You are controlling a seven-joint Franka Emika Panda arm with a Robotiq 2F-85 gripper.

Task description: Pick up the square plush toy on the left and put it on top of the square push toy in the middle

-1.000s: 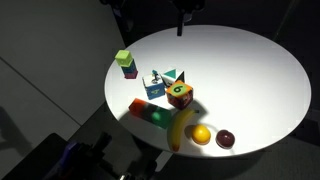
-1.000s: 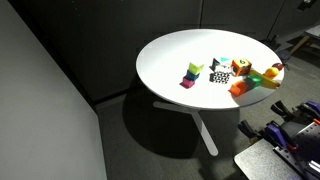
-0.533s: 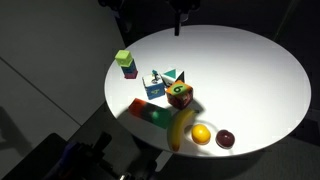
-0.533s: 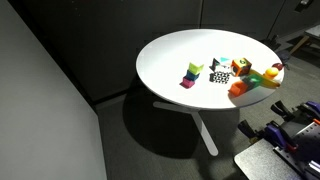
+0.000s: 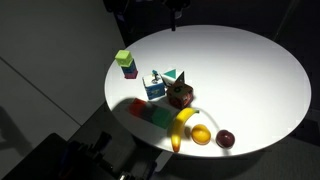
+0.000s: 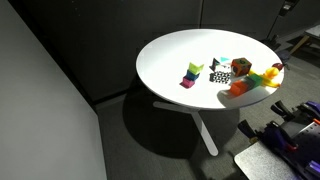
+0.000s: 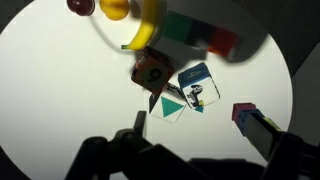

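Your gripper (image 7: 200, 150) hung high above the white round table (image 5: 245, 70), its dark fingers (image 7: 140, 125) spread wide and holding nothing. In the wrist view the stack of green, blue and pink blocks lay on the table far below, showing close to one fingertip rather than between the two. In both exterior views that stack (image 5: 124, 64) sat alone near the table's edge, apart from the cluster. The blue and white plush cube (image 5: 155, 86) came next, with the brown die cube (image 5: 181, 95) beside it. Past them lay the banana (image 5: 180, 128) and an orange (image 5: 201, 135).
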